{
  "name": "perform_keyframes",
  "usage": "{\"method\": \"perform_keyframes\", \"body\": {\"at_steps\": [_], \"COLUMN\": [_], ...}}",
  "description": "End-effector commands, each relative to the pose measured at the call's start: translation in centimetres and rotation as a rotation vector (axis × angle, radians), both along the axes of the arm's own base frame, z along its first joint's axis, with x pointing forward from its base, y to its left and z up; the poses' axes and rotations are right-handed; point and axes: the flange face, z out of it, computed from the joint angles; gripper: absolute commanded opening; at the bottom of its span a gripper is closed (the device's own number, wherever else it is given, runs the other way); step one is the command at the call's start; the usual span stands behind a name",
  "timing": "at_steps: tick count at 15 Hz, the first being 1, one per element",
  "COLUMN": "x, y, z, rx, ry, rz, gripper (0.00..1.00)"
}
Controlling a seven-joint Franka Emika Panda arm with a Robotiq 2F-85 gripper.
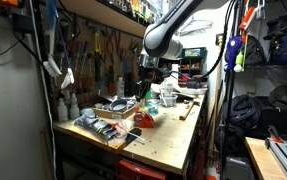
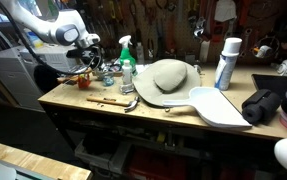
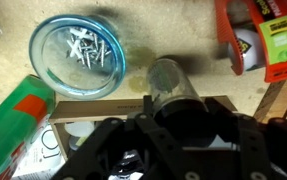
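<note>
Small glass jar (image 3: pixel 171 85): on wooden workbench (image 2: pixel 153 112), at gripper (image 3: pixel 173 118); jaws partly closed around it, grip unconfirmed, next step not discernible. Beside: blue-rimmed dish of nails (image 3: pixel 78 55), red tape dispenser (image 3: pixel 268 40). Beyond: spray bottle (image 2: pixel 127 60), tan hat (image 2: pixel 168 78), tool-hung wall (image 1: pixel 98 50).

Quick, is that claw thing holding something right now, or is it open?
Gripper: partly closed around a small clear jar; whether it is actually holding it cannot be told from these views.
</note>
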Motion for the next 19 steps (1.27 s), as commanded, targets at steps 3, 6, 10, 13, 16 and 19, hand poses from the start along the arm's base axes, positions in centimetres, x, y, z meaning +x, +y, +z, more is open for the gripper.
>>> {"method": "perform_keyframes", "body": {"at_steps": [3,6,10,13,16,19], "x": [1.3,1.5,-0.2,-3.8,-7.6,-6.8], "y": [0.2,-0.2,-1.3,-3.7,-5.7,-7.0], "z": [0.1,0.7,3.6,5.9,9.5,10.4], "rx": [0.054,0.031,0.009,0.027,0.052,0.057], "ry": [0.019,-0.001,0.008,0.106,0.099,0.099], "rz": [-0.024,-0.035,0.027,0.197,0.359,0.375], "gripper": [0.3,0.88,1.0,1.0,1.0,1.0]}}
